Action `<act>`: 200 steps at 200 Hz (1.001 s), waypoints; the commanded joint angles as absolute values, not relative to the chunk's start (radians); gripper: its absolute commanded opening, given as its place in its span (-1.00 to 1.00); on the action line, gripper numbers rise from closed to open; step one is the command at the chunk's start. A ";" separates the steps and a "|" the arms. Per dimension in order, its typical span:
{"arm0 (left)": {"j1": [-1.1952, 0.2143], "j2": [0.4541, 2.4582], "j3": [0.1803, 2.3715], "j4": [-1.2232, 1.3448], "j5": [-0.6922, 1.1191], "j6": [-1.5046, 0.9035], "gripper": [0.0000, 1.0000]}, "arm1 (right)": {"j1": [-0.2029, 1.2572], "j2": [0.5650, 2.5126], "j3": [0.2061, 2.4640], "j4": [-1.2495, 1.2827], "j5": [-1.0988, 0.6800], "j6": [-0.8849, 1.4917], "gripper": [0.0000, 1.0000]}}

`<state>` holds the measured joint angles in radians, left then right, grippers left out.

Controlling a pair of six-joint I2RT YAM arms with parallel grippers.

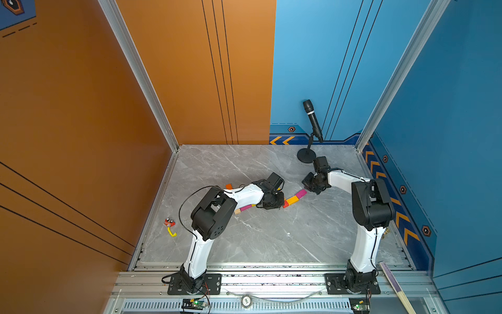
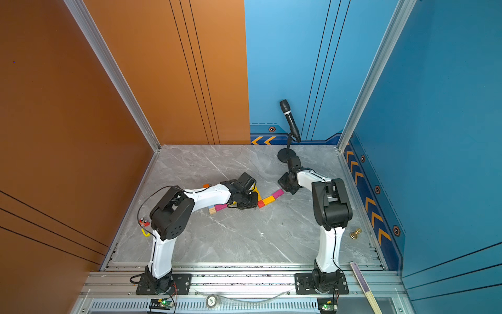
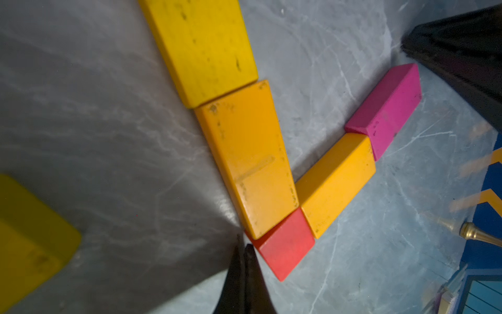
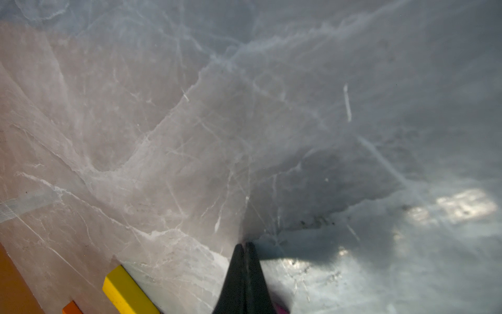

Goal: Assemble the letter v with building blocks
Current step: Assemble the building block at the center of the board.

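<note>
Marble tabletop point(image 1: 258, 239); blocks grouped about its middle, a little toward the far edge. V laid flat. Red cube point(image 3: 285, 244) at the apex. One limb: wide amber brick point(image 3: 247, 157), then yellow brick point(image 3: 201, 49), end to end and touching. Other limb: narrow amber brick point(image 3: 336, 182), then pink brick point(image 3: 385, 108), also touching. Both limbs meet the cube. Left gripper point(image 3: 244, 248): fingers pressed together with nothing between them, tips just beside the cube's outer corner; cannot tell whether they touch it. Right gripper point(image 4: 244, 244): fingers likewise together and empty, tips low over bare marble, just beside the pink brick's free end. Loose pieces on the side toward the left edge, partly under the left arm: second pink brick point(image 1: 245, 208) with plain wood cube point(image 1: 237, 211) at its end, and orange block point(image 1: 228, 186) farther back. Microphone stand point(image 1: 306, 156) near the far right corner. Brass knob point(image 2: 355, 233) by the right edge.
</note>
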<state>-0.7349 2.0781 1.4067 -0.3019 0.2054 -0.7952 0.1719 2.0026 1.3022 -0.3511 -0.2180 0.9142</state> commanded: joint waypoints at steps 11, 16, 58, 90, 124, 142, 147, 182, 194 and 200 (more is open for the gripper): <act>-0.735 2.107 1.427 -0.306 0.223 -0.806 -1.00 | 0.179 1.995 1.263 -0.389 -0.213 0.923 -1.00; -0.733 2.105 1.425 -0.305 0.221 -0.808 -1.00 | 0.179 1.993 1.263 -0.388 -0.213 0.922 -1.00; -0.727 2.071 1.383 -0.306 0.210 -0.812 -1.00 | 0.179 1.986 1.261 -0.398 -0.204 0.918 -1.00; -0.722 2.047 1.360 -0.306 0.199 -0.811 -1.00 | 0.172 1.979 1.266 -0.417 -0.186 0.903 -1.00; -0.720 2.013 1.351 -0.314 0.178 -0.807 -1.00 | 0.164 1.957 1.279 -0.446 -0.157 0.878 -1.00; -0.720 1.990 1.352 -0.329 0.163 -0.801 -1.00 | 0.156 1.934 1.281 -0.455 -0.141 0.869 -1.00; -0.720 1.979 1.353 -0.332 0.157 -0.798 -1.00 | 0.152 1.930 1.281 -0.458 -0.136 0.867 -1.00; -0.720 1.909 1.387 -0.387 0.089 -0.756 -1.00 | 0.133 1.857 1.256 -0.470 -0.085 0.858 -1.00; -0.720 1.892 1.417 -0.408 0.072 -0.734 -1.00 | 0.127 1.832 1.242 -0.470 -0.078 0.858 -1.00; -0.721 1.892 1.440 -0.413 0.066 -0.722 -1.00 | 0.124 1.820 1.235 -0.469 -0.077 0.858 -1.00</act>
<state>-0.7265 1.9408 1.3701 -0.3470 0.1326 -0.7826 0.1390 1.8904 1.2667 -0.4278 -0.1326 0.8803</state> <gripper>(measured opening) 0.047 0.047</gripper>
